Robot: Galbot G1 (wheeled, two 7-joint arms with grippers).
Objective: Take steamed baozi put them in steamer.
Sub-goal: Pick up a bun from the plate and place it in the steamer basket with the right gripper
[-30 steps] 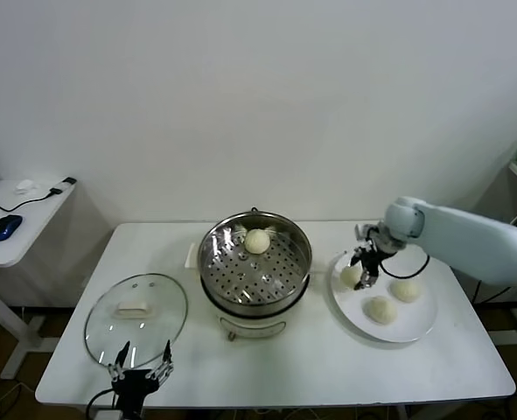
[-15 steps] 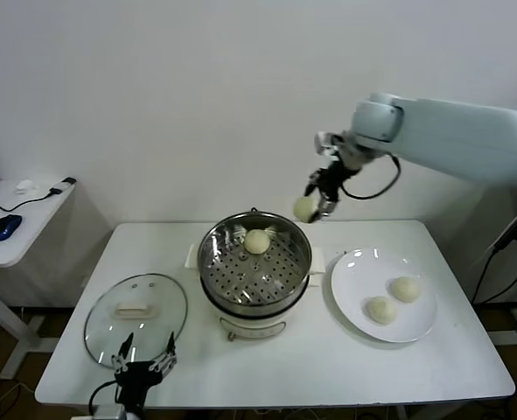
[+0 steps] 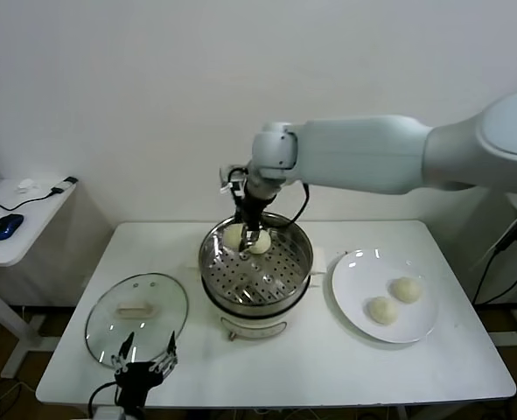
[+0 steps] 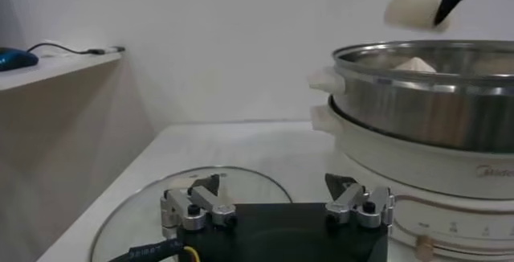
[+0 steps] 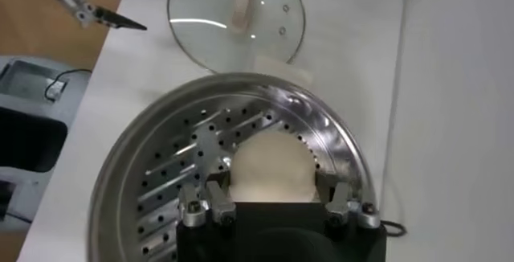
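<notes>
Head view: our right claw (image 3: 247,236) grips a baozi (image 3: 234,236) just above the steamer (image 3: 255,262) rear, beside one already inside (image 3: 260,242). We should lower onto bare perforations, then release. Left claw (image 3: 142,369) waits wide open over the tabletop (image 3: 328,367) edge.

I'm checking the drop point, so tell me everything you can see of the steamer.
The steamer is a round shiny steel pot with a perforated basket insert, upright on a cream-white base with side handles, mid-table. One baozi lies inside at the back; the right gripper holds another baozi just above the back rim.
</notes>
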